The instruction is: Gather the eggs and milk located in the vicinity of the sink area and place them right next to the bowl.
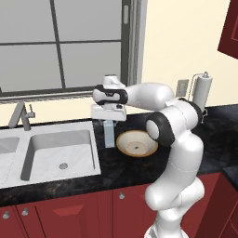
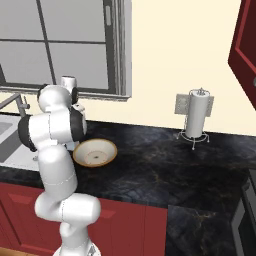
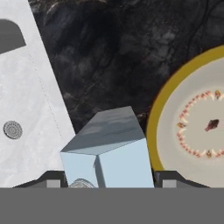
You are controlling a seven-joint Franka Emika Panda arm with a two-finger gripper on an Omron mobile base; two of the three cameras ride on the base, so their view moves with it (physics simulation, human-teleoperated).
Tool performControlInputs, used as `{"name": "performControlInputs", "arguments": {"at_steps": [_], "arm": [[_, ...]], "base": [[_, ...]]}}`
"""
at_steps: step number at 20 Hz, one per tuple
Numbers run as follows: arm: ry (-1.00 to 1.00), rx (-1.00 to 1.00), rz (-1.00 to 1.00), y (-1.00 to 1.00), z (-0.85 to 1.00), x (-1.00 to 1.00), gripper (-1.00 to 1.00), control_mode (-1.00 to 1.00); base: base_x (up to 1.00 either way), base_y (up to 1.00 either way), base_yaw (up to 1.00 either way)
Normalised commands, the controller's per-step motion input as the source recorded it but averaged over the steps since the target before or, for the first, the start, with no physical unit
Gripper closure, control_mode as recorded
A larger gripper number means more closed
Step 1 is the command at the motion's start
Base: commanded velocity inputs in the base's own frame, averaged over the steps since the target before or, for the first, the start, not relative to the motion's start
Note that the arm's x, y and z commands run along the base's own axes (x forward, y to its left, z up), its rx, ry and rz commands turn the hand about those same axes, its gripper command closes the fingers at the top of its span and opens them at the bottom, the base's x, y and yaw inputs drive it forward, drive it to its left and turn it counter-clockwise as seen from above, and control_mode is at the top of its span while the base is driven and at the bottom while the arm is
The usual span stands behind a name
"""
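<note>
— What am I looking at from the hand camera?

— I see the milk (image 3: 107,151), a pale blue carton with flat faces and a gabled top, standing upright with its long axis vertical. My claw (image 3: 109,180) has a dark fingertip on each side of it, closed on the carton.

— Where does it stand?

— On the black marbled table (image 1: 116,162), between the sink (image 1: 49,153) on the left and the bowl (image 1: 136,143) just beside it on the right. I can't tell whether the carton touches the table.

— And the bowl?

— Round and shallow, tan rim, cream inside, dark specks at its centre. The sink is smooth pale grey with a round drain.
</note>
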Motion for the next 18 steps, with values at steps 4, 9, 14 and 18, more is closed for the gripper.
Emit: {"name": "performControlInputs", "arguments": {"at_steps": [4,9,14,18], "arm": [[0.0,0.0,-0.06,-0.1,0.0,-0.01,1.0,-1.0],[0.0,0.0,-0.02,0.0,-0.01,-0.01,1.0,-1.0],[0.0,0.0,0.0,0.0,0.0,-0.02,1.0,-1.0],[0.0,0.0,0.0,0.0,0.0,0.0,-1.0,-1.0]], "base": [[0.0,0.0,0.0],[0.0,0.0,0.0],[0.0,0.0,0.0],[0.0,0.0,0.0]]}}
